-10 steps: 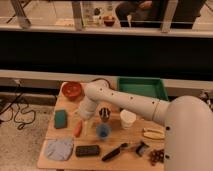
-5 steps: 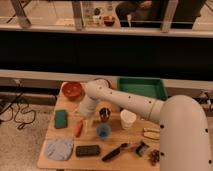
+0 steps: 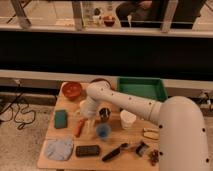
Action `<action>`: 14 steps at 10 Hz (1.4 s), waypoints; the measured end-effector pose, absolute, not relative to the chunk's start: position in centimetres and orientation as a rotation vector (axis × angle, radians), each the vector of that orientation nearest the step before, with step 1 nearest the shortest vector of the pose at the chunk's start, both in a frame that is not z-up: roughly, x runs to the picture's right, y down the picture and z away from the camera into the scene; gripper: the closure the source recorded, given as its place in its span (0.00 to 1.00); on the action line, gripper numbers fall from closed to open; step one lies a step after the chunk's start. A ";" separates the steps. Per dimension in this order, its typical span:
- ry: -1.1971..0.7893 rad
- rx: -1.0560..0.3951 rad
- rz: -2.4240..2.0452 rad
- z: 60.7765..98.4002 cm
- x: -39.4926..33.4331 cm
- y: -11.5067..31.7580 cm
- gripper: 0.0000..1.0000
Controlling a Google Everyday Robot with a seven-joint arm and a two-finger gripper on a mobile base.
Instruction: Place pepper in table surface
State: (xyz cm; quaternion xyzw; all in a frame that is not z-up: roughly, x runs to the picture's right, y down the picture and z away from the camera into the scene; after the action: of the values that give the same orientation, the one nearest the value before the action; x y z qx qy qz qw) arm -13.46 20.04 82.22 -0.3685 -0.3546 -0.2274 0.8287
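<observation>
The pepper (image 3: pixel 78 127) is a slim orange-red chili lying on the light tan table surface (image 3: pixel 52 136), left of centre. My gripper (image 3: pixel 86 118) hangs from the white arm, pointing down, just above and to the right of the pepper's upper end. I cannot tell whether it touches the pepper.
Around the pepper are a green sponge (image 3: pixel 61 119), a blue cup (image 3: pixel 103 131), a metal can (image 3: pixel 104 114) and a white cup (image 3: pixel 128 120). A red bowl (image 3: pixel 72 90) and a green tray (image 3: pixel 142 89) stand at the back. A blue cloth (image 3: pixel 59 148), a black block (image 3: pixel 87 150) and a black-handled tool (image 3: pixel 115 151) lie in front.
The arm and gripper have barely shifted near the pepper. The pepper lies in about the same place on the table.
</observation>
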 end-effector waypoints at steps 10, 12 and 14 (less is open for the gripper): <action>-0.770 -0.786 -0.509 83.8 -14.5 20.9 0.37; -0.773 -0.773 -0.509 83.6 -14.5 20.5 0.49; -0.781 -0.773 -0.507 83.7 -14.7 20.7 0.50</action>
State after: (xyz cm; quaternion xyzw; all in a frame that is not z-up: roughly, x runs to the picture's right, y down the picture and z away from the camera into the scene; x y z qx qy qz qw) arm -14.67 20.67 83.67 -0.3634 -0.3671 -0.2383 0.8224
